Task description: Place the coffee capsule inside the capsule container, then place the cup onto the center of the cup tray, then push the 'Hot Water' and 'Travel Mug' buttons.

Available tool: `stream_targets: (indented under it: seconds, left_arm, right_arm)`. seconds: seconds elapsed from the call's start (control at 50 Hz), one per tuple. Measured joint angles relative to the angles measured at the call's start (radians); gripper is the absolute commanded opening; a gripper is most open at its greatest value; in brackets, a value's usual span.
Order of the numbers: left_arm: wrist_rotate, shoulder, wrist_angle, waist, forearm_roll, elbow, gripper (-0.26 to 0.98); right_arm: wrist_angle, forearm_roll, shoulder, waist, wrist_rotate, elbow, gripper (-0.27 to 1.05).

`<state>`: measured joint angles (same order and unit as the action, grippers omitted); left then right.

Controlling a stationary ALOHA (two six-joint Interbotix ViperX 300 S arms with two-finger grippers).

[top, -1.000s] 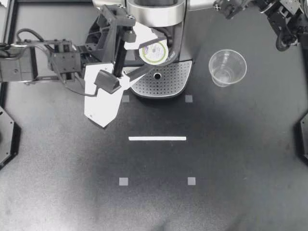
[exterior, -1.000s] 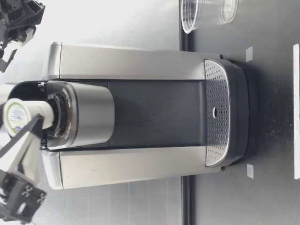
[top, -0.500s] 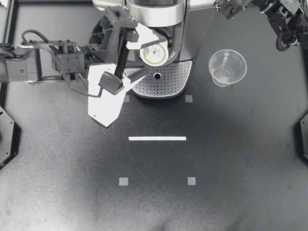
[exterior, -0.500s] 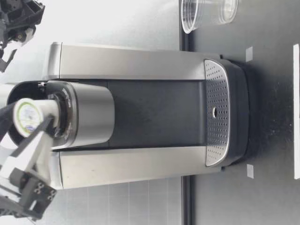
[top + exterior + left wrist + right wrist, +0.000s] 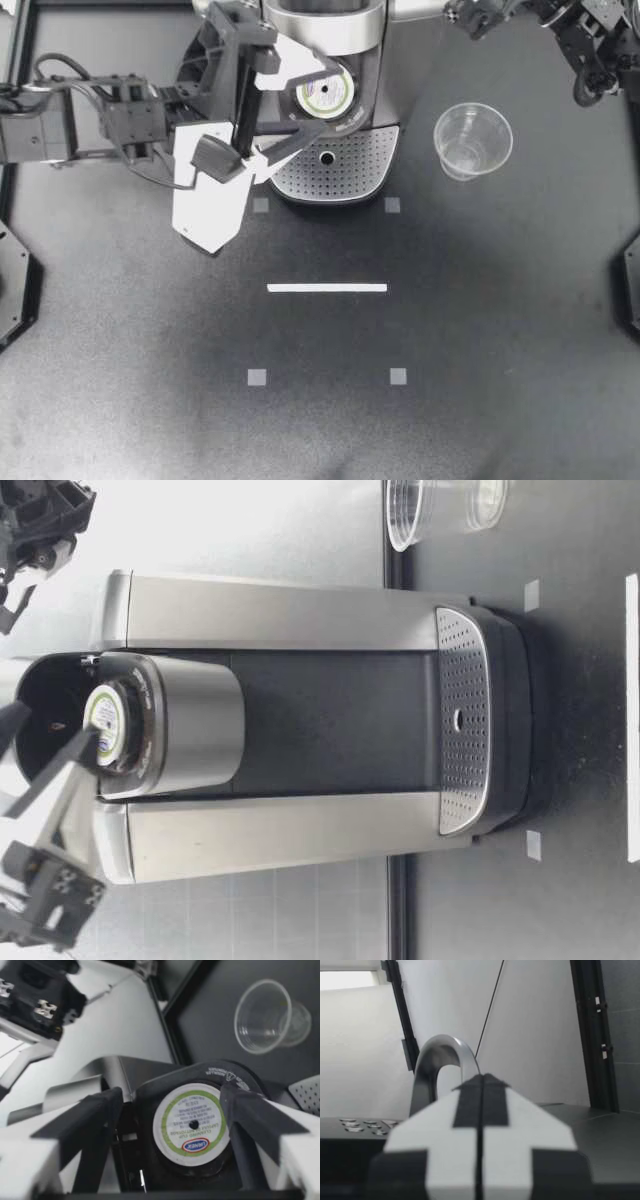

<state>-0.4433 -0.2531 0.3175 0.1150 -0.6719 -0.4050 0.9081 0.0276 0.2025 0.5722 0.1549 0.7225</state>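
The coffee capsule, white with a green-ringed lid, sits in the machine's open capsule container. My left gripper is open, its fingers standing on either side of the capsule, apart from it. In the left wrist view the capsule lies between the spread fingers with gaps on both sides. The low view shows the capsule seated in the container. The clear cup stands upright on the table beside the perforated cup tray. My right gripper is shut, hovering by the machine's top.
The coffee machine stands at the table's far middle. Its arched handle and button row lie ahead of my right gripper. A white tape line and small square marks lie on the dark table.
My left gripper opened and let go of the capsule, which dropped from above the container down into it. The right arm and the cup have not moved.
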Motion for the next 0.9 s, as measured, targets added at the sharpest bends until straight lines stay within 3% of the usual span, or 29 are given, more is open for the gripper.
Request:
stream_targets:
  seconds: [0.1, 0.26, 0.42, 0.54, 0.7, 0.9]
  left_arm:
    - [0.081, -0.041, -0.058, 0.000, 0.026, -0.040, 0.71]
    - [0.336, -0.192, -0.281, 0.000, 0.133, -0.213, 0.68]
    - [0.561, -0.339, -0.592, 0.000, 0.210, -0.439, 0.51]
    - [0.621, -0.408, -0.696, 0.002, 0.278, -0.554, 0.35]
    - [0.627, -0.445, -0.712, 0.002, 0.347, -0.624, 0.16]
    - [0.629, -0.448, -0.710, 0.003, 0.368, -0.646, 0.14]
  right_arm:
    - [0.000, 0.000, -0.002, 0.000, 0.000, 0.002, 0.02]
    - [-0.012, 0.009, 0.005, 0.012, 0.002, -0.008, 0.02]
    - [-0.095, 0.014, -0.006, 0.046, 0.002, -0.074, 0.02]
    - [-0.184, 0.014, -0.046, 0.051, 0.002, -0.143, 0.02]
    - [-0.261, 0.009, -0.094, 0.049, 0.002, -0.216, 0.02]
    - [-0.279, -0.003, -0.107, 0.031, 0.002, -0.250, 0.02]
